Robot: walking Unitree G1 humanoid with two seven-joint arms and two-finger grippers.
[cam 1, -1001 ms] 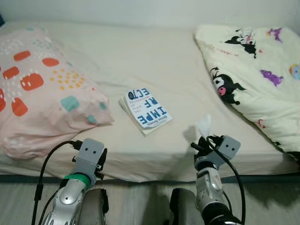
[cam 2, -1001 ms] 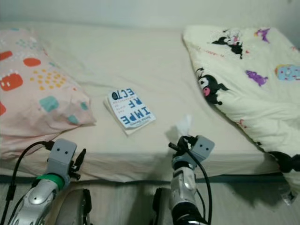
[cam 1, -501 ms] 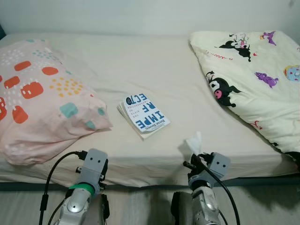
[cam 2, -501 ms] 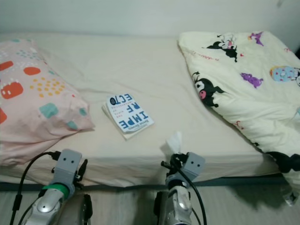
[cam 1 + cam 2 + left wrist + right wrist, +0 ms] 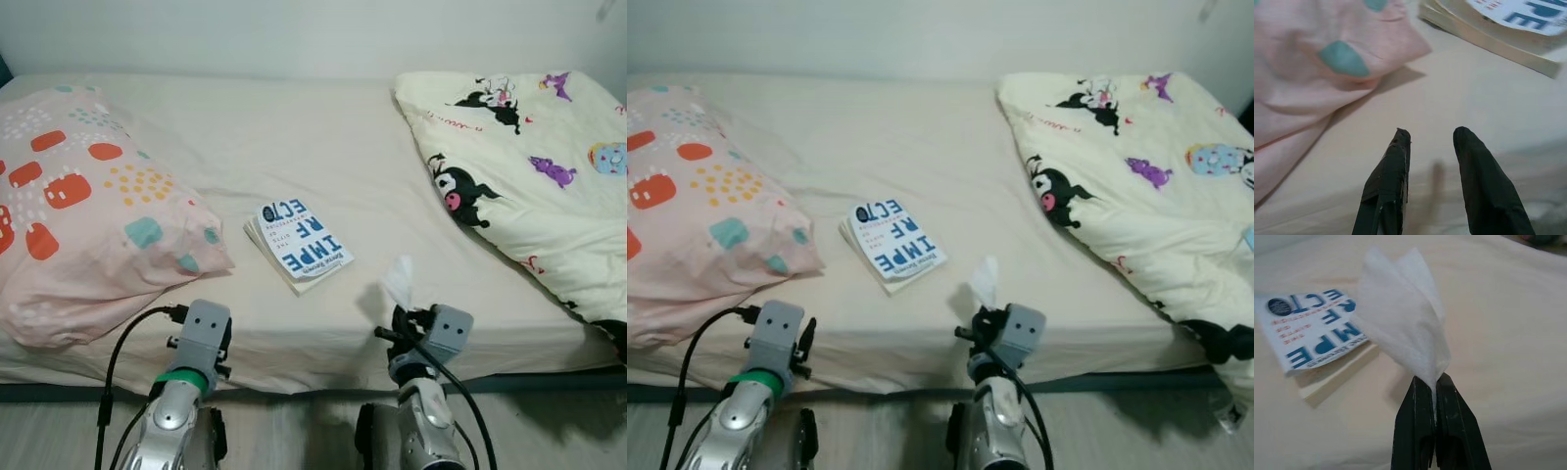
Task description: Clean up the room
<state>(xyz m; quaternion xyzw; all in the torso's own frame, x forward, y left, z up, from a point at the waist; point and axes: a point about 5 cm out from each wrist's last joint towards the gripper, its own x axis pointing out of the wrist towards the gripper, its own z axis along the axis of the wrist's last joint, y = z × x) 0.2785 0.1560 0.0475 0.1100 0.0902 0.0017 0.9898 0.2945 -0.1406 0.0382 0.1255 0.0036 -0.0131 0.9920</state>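
Observation:
A crumpled white tissue [image 5: 1400, 333] sticks up from my right gripper [image 5: 1431, 382], which is shut on it; the same tissue [image 5: 399, 278] stands over the bed's front edge, right of centre. A white book with blue letters [image 5: 299, 242] lies flat in the middle of the cream sheet [image 5: 294, 137]. My left gripper [image 5: 1430, 137] is open with nothing between its fingers, hovering over the sheet near the front edge, beside the corner of the pink pillow [image 5: 1312, 58] and short of the book [image 5: 1508, 24].
A pink pillow with coloured patches [image 5: 78, 215] lies on the bed's left side. A cream cartoon-print duvet [image 5: 529, 166] is heaped on the right and hangs over the edge. The wall [image 5: 294, 34] runs behind the bed, and grey floor [image 5: 294, 431] lies in front.
The camera has pulled back and tilted up a little, so the bed shows more fully. My right gripper still holds the tissue and now sits lower in view.

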